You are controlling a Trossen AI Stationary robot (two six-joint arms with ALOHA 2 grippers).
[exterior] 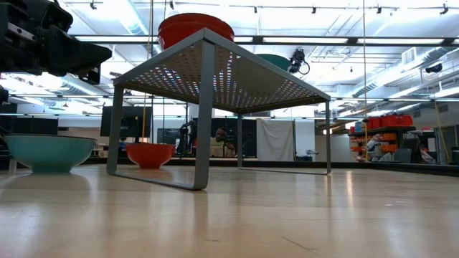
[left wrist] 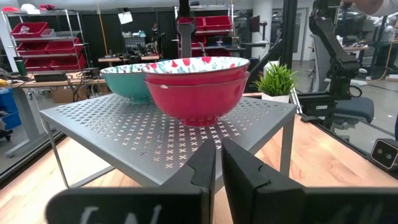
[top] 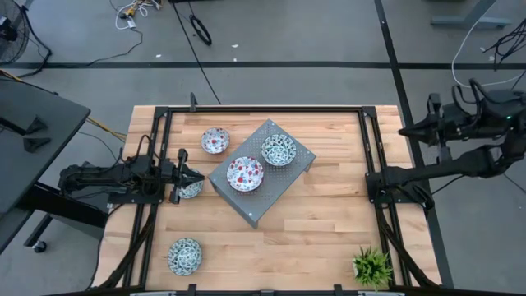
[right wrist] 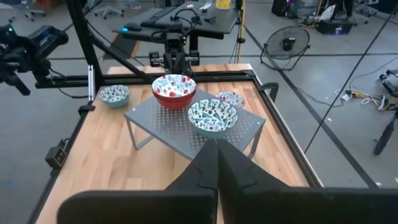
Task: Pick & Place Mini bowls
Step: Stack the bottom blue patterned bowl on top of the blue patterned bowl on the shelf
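The left tool (top: 196,176) hovers at the desk's (top: 329,205) left side, its fingers (left wrist: 205,168) nearly shut with a thin gap and nothing between them, just over a teal bowl (top: 190,189) that is half hidden beneath it. Just ahead stands the grey perforated riser (top: 283,177), carrying a stack of two red-patterned bowls (top: 245,173) and a teal-patterned bowl (top: 279,150) side by side. Another red bowl (top: 215,141) sits on the desk beyond the riser's far-left corner, and a teal bowl (top: 184,256) lies near the front-left edge. The right tool (right wrist: 217,163) waits off the desk's right side, closed and empty. The low view also shows the red bowl (exterior: 150,154) on the desk, seen past the riser's legs. The potted plant (top: 371,265) stands front right.
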